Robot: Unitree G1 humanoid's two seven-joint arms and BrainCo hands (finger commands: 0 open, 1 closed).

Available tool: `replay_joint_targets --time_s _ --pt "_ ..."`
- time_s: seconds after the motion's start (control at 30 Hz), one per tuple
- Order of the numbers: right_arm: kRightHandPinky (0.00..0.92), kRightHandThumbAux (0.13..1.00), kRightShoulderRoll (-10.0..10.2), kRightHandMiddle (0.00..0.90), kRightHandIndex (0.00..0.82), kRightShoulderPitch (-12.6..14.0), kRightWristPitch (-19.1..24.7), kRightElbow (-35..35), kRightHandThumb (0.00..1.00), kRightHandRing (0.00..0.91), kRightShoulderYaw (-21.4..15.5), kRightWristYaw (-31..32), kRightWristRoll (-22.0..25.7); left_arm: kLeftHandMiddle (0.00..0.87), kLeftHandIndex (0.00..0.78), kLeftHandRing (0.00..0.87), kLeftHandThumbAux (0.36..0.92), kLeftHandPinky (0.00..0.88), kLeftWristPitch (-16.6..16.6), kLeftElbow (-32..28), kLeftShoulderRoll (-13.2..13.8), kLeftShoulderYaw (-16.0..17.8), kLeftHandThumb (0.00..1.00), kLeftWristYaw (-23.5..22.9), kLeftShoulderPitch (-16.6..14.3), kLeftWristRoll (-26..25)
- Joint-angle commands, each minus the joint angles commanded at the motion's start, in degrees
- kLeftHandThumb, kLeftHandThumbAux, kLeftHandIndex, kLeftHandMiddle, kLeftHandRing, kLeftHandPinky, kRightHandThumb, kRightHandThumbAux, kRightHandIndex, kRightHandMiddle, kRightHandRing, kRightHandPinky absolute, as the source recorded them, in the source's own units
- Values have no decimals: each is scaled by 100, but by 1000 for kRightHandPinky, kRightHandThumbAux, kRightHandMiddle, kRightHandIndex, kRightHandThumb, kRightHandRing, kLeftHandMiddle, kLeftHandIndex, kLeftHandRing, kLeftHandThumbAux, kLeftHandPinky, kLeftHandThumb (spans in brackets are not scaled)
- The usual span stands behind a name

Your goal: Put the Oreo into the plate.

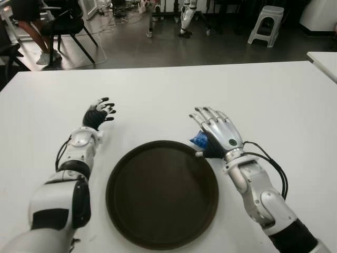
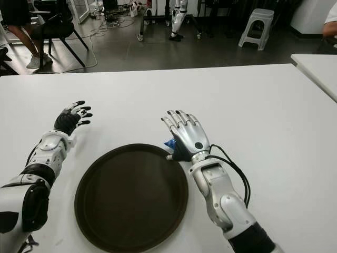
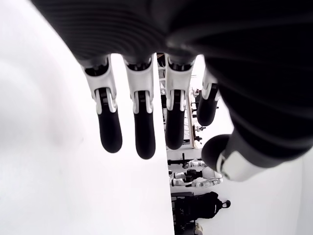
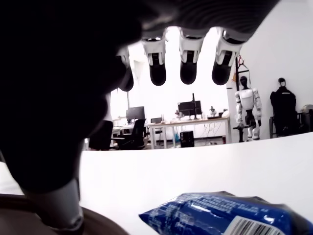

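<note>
Oreo packet (image 4: 230,215) lies flat on the white table (image 1: 263,95) under my right hand (image 1: 217,130), a blue wrapper just outside the plate's far right rim. My right hand hovers over it with the fingers (image 4: 188,61) spread and extended, holding nothing; in the right wrist view the packet sits below the palm with open air between it and the fingertips. From the head cameras only a small blue corner (image 1: 199,139) shows past the thumb side, so I am judging the grasp mostly from the wrist.

The round dark plate (image 1: 131,211) sits near the table's front edge, its rim touching or almost touching the packet; I cannot tell which.

My worries from here: the wrapper looks slick and low, so closing the fingers could skate it away across the table instead of pinching it. The thumb is close to the plate's rim and could catch on it, nudging the plate.

My left hand (image 1: 99,113) shows to the left of the plate, fingers loosely open, idle.
</note>
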Motion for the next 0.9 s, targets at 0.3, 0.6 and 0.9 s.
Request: replay_joint_targets --time_s 0.3,0.6,0.9 --pt "95 792 57 37 55 43 90 -50 0 46 26 -10 -92 272 192 284 627 306 0 2 17 -42 60 25 0 33" --pt "89 782 93 35 47 44 181 -41 0 37 41 34 -143 273 189 284 614 298 -18 5 23 -61 41 39 3 20" --pt "105 777 62 43 50 -182 302 140 0 52 -202 29 -77 277 194 284 635 299 -47 -1 36 -100 35 62 13 40"
